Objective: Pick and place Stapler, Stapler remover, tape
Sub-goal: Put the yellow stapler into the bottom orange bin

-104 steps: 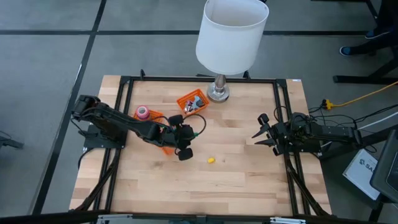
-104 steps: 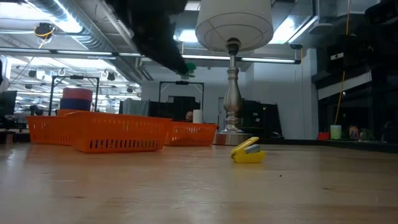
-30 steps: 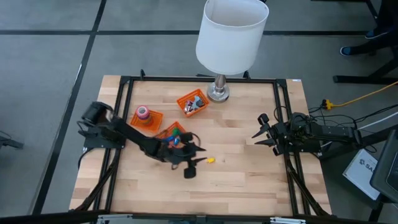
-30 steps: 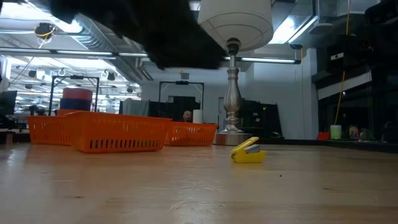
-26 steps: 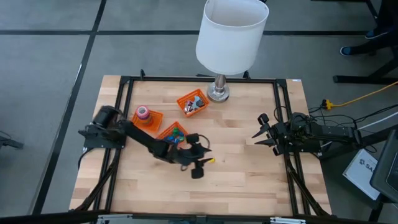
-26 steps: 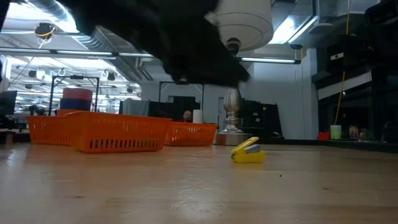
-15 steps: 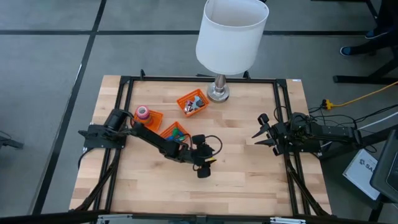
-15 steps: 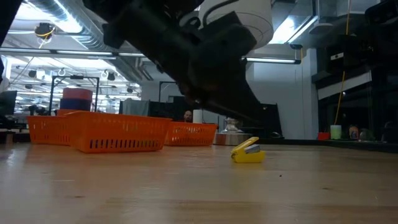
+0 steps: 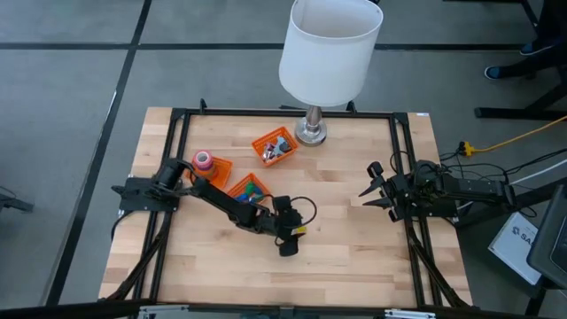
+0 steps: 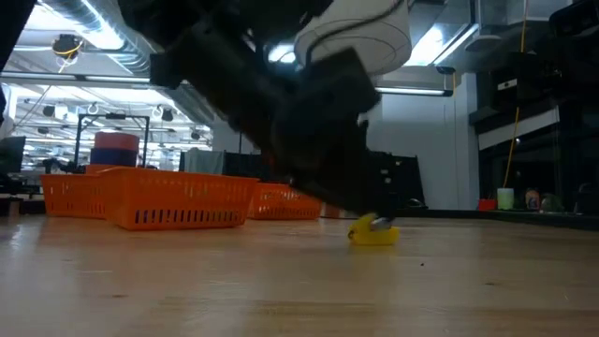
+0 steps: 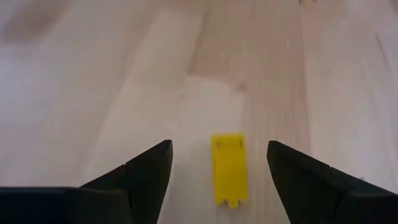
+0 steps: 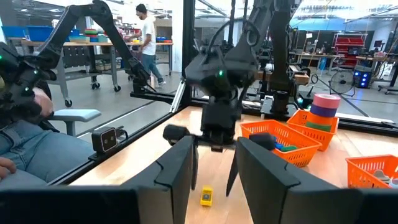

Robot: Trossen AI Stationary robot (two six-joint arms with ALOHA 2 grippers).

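A small yellow stapler lies flat on the wooden table near its middle. My left gripper is open and slants down over it, one finger on either side of the stapler with a gap on both sides. In the low view the dark gripper hangs just above the stapler. A stack of tape rolls stands in an orange basket at the far left. I cannot make out the stapler remover. My right gripper waits open at the table's right.
Two more orange baskets hold small things: one just behind my left arm, one beside the lamp's base. The white lampshade overhangs the far edge. A black frame runs round the table. People show in the room beyond.
My left gripper has gone toward the table's right and near edges and down, from beside the middle basket to the yellow stapler, tipping further downward. The stapler has stayed where it lay.
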